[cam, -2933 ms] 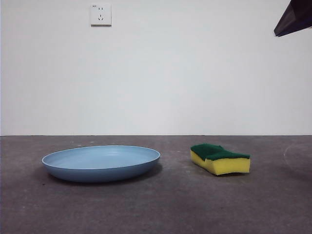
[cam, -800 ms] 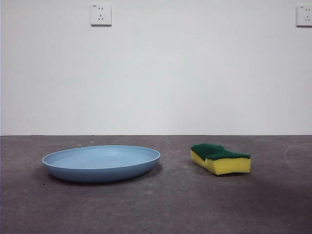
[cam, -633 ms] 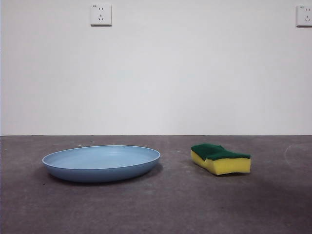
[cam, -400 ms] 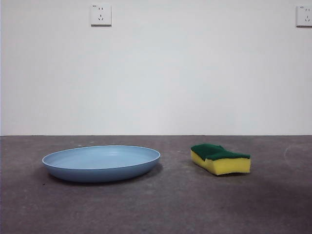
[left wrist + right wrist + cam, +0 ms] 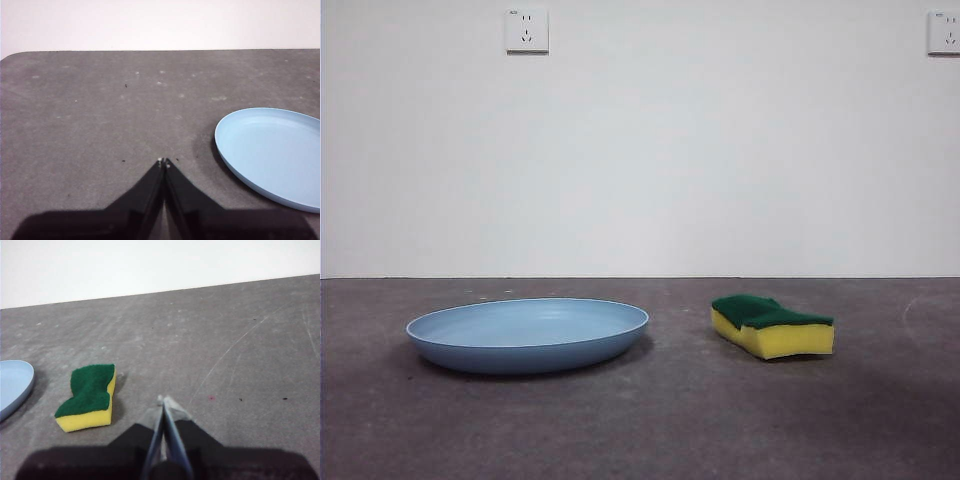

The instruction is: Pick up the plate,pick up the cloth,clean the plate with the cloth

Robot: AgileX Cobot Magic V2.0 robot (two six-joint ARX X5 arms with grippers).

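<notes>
The light-blue plate [image 5: 527,334] lies flat on the grey table, left of centre in the front view. It also shows in the left wrist view [image 5: 272,153] and its rim in the right wrist view [image 5: 15,387]. The cloth is a yellow sponge with a green top [image 5: 772,325], lying right of the plate. It also shows in the right wrist view [image 5: 90,397]. My left gripper [image 5: 164,161] is shut and empty, above bare table beside the plate. My right gripper [image 5: 163,400] is shut and empty, above the table beside the sponge. Neither gripper shows in the front view.
The grey table [image 5: 660,420] ends at a white wall with two power sockets [image 5: 526,30]. The table's far edge and a rounded corner show in the left wrist view [image 5: 15,54]. Faint scratches mark the surface near the right gripper [image 5: 235,347].
The dark arm tip at the top right corner of the front view has left the picture, uncovering the second wall socket. The plate and sponge have not moved.
</notes>
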